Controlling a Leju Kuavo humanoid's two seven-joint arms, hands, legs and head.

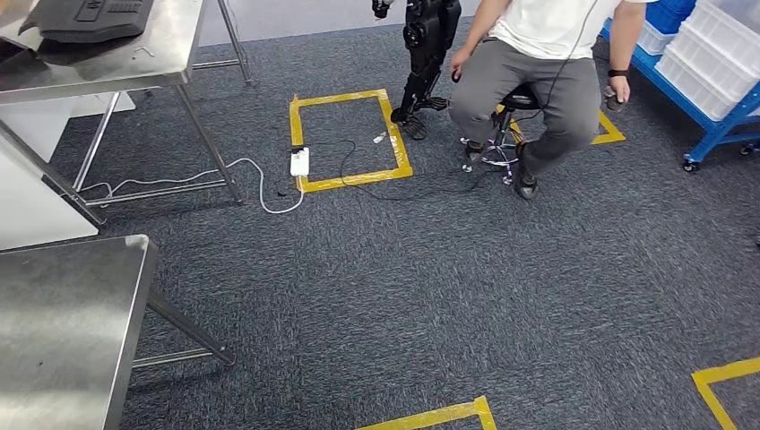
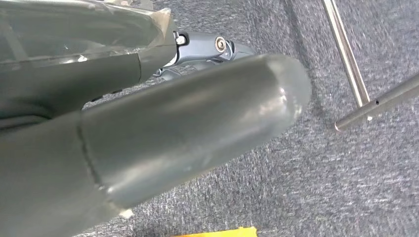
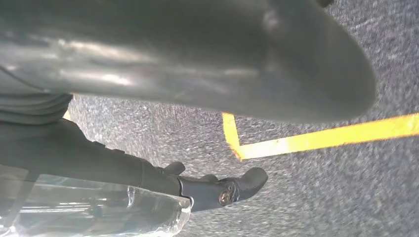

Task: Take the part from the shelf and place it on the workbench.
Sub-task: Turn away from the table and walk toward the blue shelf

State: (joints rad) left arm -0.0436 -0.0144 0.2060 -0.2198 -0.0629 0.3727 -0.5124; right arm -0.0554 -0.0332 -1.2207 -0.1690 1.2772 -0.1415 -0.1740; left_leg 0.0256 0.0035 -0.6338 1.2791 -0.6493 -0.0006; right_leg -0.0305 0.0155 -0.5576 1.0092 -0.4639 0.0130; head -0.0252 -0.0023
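On grey carpet [image 1: 466, 287], yellow tape [image 1: 349, 139], steel workbench [image 1: 63, 322], seemingly bare

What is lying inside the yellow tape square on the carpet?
Inside the yellow tape square is grey carpet with a black cable looping across it; a white power strip sits on its near-left edge. The second robot's foot is at the right edge.

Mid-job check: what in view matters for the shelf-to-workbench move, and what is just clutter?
Job: blue shelf with white bins; steel workbench, likely.
Lying about: power strip, white cable, seated person, other robot's legs, yellow floor tape.
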